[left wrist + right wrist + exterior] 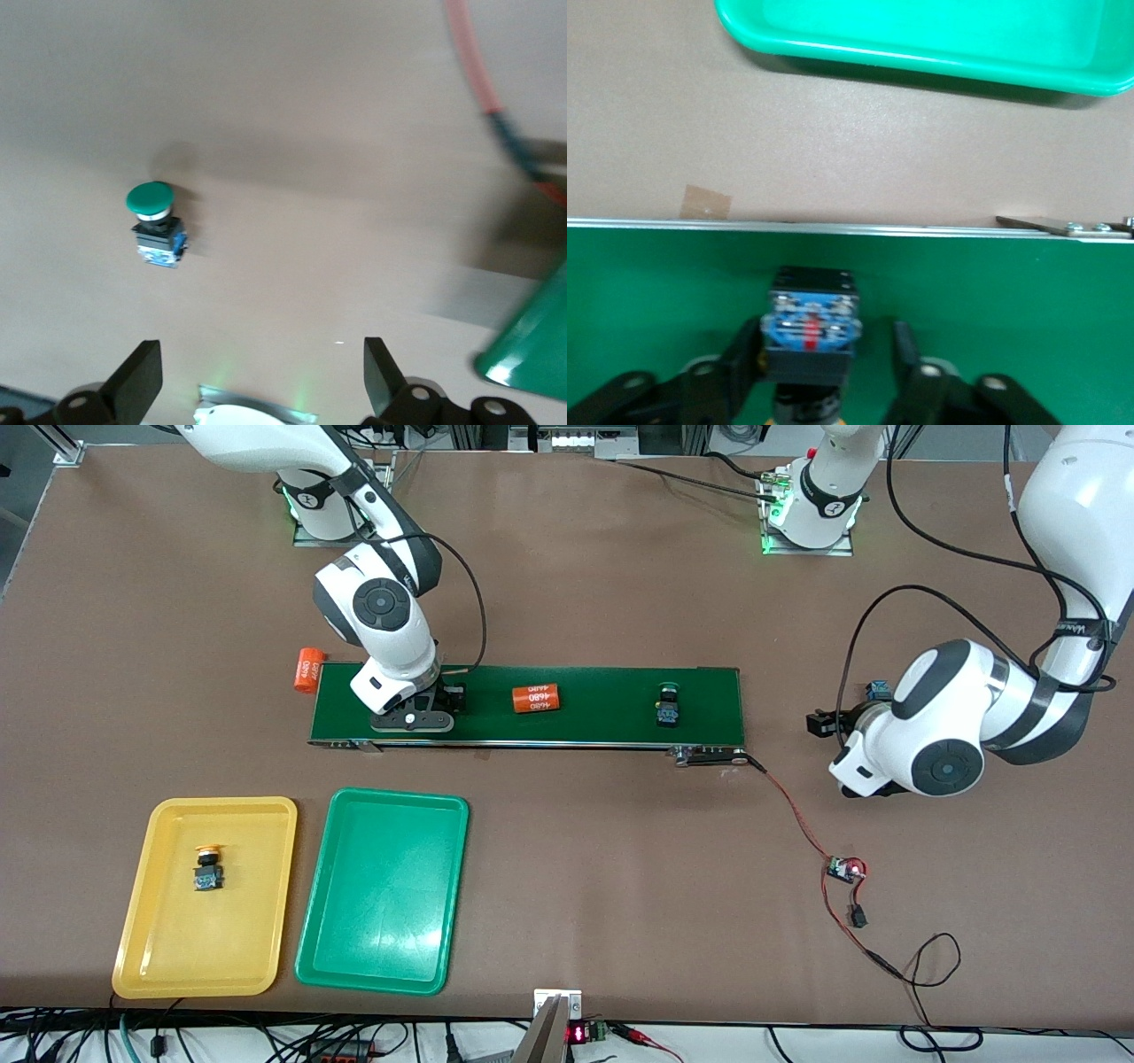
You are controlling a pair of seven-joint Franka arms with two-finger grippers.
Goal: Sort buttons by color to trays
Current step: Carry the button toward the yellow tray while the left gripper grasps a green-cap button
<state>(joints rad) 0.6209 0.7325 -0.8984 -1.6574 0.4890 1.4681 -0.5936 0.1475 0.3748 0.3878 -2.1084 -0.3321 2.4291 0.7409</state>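
Note:
My right gripper (443, 701) is down on the dark-green conveyor belt (602, 717), open, with its fingers on either side of a button (811, 323). One finger touches the button's black-and-blue body and the other stands a little apart. Its cap is mostly hidden. A green-capped button (667, 704) lies farther along the belt. Another green-capped button (158, 226) lies on the table beside my left gripper (819, 722), which hangs open (261, 363) and holds nothing. A yellow-capped button (208, 868) lies in the yellow tray (159, 957). The green tray (381, 957) beside it holds nothing.
One orange cylinder (536, 699) lies on the belt between my right gripper and the green-capped button. Another orange cylinder (306, 670) lies off the belt's end toward the right arm. A red-and-black cable (797, 819) runs from the belt to a small circuit board (844, 870).

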